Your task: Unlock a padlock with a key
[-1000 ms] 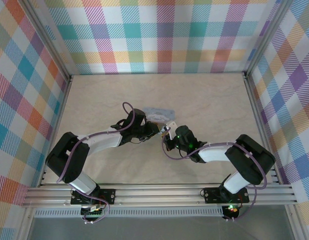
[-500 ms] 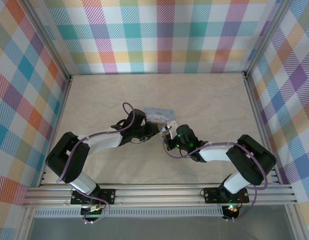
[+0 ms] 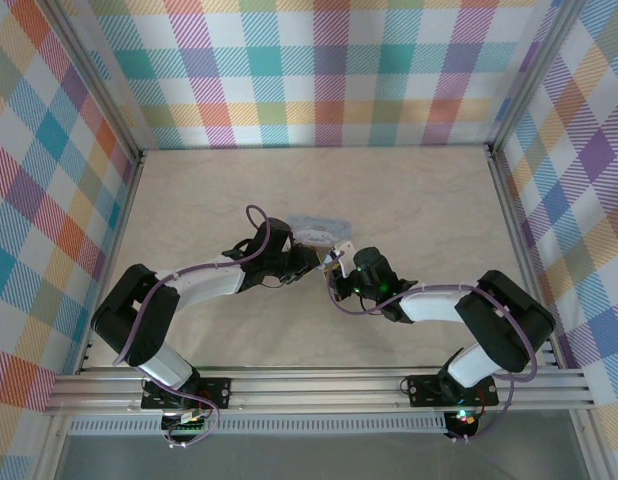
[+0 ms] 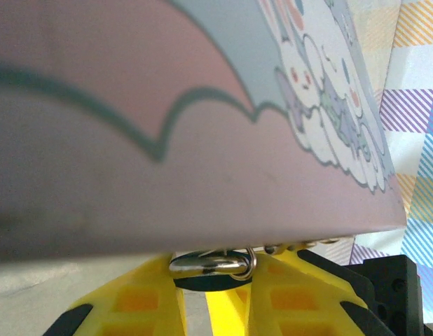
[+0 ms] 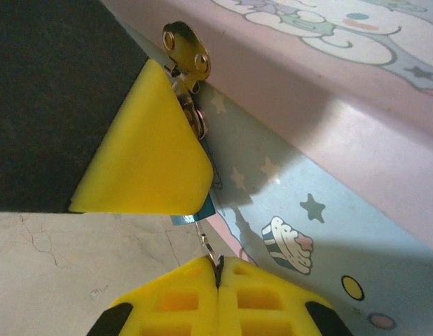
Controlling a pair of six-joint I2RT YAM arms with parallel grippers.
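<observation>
The padlock (image 4: 202, 281) is a tiny dark body with a silvery loop (image 4: 209, 264), tucked under the edge of the pale blue cartoon tin (image 4: 202, 126). My left gripper (image 4: 211, 294) is shut on it, one yellow finger (image 4: 125, 301) on each side. In the right wrist view a bluish corner of the padlock (image 5: 195, 212) peeks from behind a left finger (image 5: 143, 150). A thin metal key (image 5: 209, 248) runs from it down into my right gripper (image 5: 218, 269), which is shut on the key. From above, the left gripper (image 3: 311, 258) and right gripper (image 3: 336, 275) nearly touch.
The tin (image 3: 321, 225) lies just beyond both grippers, mid-table, with a brass hasp (image 5: 185, 45) on its side and star and cupcake prints. Checked walls and metal rails (image 3: 509, 190) surround the beige table (image 3: 209, 200), which is bare to the left, right and back.
My right gripper has hardly moved. The left arm and the tin have not visibly moved.
</observation>
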